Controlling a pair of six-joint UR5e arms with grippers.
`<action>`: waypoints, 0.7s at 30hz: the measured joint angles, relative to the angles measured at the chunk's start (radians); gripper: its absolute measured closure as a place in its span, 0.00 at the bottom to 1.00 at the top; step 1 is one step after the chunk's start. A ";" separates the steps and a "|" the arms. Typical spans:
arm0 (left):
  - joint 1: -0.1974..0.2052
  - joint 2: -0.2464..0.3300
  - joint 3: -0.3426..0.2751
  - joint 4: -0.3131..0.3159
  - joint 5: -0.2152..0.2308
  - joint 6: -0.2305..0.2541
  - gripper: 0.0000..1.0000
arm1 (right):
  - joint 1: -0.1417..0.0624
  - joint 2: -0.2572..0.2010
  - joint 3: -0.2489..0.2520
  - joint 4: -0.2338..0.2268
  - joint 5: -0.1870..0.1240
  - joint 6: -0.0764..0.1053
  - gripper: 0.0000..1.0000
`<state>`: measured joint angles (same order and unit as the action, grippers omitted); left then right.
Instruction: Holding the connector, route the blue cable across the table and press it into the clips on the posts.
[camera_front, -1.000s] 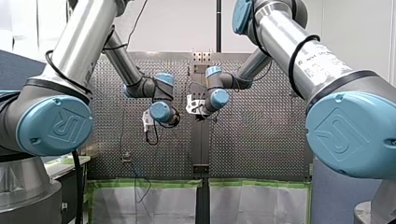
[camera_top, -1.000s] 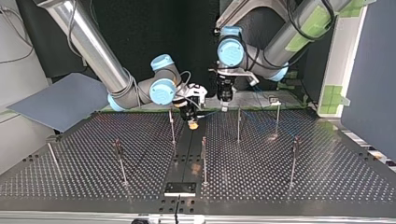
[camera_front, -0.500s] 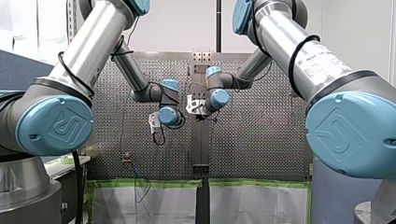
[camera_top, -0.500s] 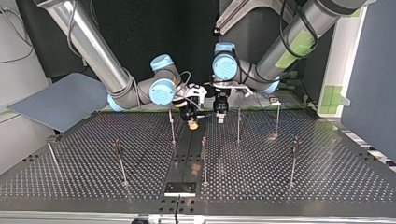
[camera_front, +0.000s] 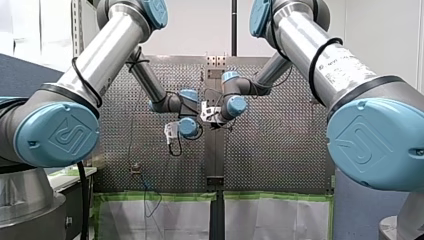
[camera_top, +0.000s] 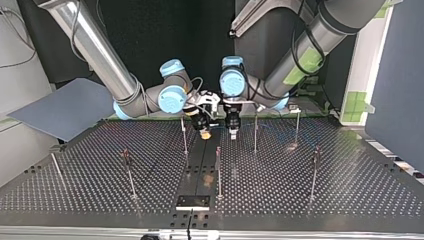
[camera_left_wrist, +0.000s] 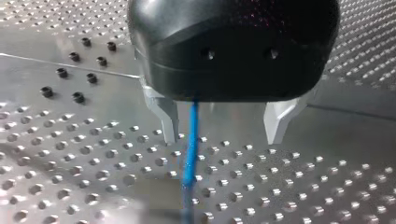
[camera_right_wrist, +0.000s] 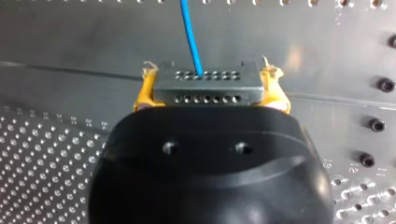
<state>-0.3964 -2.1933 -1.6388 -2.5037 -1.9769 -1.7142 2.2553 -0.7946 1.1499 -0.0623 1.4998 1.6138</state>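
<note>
Perforated table (camera_top: 100, 190), dark backdrop behind the arms in the top view. Both grippers sit low over the table's middle strip near its arm-side edge, just beside each other, flanked by two thin posts (camera_top: 185, 135).

Our right gripper (camera_right_wrist: 211, 95): yellow pads (camera_right_wrist: 142, 95) clamped on the connector (camera_right_wrist: 205, 81), a grey block with two rows of small holes. The blue cable (camera_right_wrist: 191, 37) leaves its upper row and runs off over the plate.

Our left gripper (camera_left_wrist: 223, 137): metal fingers (camera_left_wrist: 166, 116) apart, nothing gripped. The cable drops between them toward the table, nearer one finger.

Writing:
- Stylised UR logo on the blue joint caps (camera_front: 57, 135).
- Printed line on our right arm's silver tube (camera_front: 345, 62), too small for us to read.
- Small numerals (camera_right_wrist: 327, 163) stamped beside table holes, not reliably legible.
</note>
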 joint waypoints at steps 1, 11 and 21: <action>-0.004 0.000 0.009 -0.004 -0.012 0.009 0.53 | 0.000 0.000 0.000 0.000 0.000 0.000 1.00; -0.036 0.001 0.022 -0.049 -0.093 0.018 1.00 | -0.002 -0.023 0.000 0.003 -0.002 -0.006 1.00; -0.063 0.046 -0.029 -0.064 -0.164 -0.012 1.00 | -0.006 -0.099 0.003 0.029 -0.001 0.020 1.00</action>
<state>-0.4589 -2.1471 -1.6674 -2.5675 -2.1413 -1.7266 2.2493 -0.8934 1.1531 -0.0333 1.4988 1.6336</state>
